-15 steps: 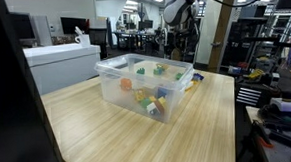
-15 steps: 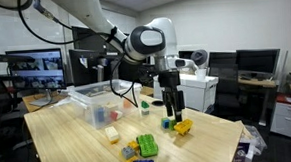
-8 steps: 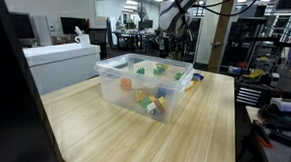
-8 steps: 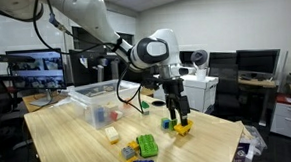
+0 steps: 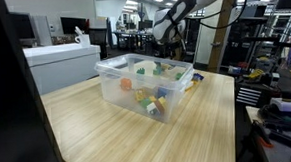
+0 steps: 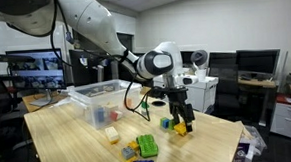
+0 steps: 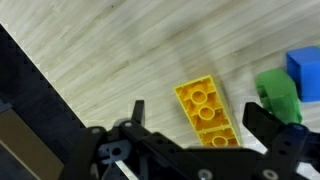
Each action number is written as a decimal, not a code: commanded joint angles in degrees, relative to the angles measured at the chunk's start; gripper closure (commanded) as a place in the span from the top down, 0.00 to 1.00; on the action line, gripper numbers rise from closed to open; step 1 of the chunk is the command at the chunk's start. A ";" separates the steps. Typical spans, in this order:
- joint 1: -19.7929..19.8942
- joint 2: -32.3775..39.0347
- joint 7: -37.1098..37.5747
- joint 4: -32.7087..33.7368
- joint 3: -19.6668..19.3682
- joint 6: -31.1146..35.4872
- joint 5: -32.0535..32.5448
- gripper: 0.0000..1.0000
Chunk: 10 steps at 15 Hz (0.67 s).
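The arm [image 6: 150, 63] comes in from high up, bends at its big round joint and points down at the table [image 6: 69, 140], a bit tilted. The gripper [image 6: 181, 116] is low over a yellow brick [image 6: 181, 128]. Its two fingers are spread wide apart and pinch nothing. In the wrist view the yellow brick [image 7: 207, 112] lies flat on the wood between the black fingers [image 7: 262, 122] (hollow side up, a bit slanted). A green block [image 7: 278, 95] and a blue block [image 7: 305, 72] sit just beside it. The brick is near the table's far edge, well apart from the clear bin [image 6: 96, 97].
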<state>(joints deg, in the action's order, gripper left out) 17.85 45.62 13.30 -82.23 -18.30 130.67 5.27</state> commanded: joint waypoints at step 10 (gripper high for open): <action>0.81 -3.41 -1.20 -2.79 0.96 -0.15 -1.29 0.12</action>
<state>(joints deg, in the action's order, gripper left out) 18.00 45.43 13.30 -81.32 -17.80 130.57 4.94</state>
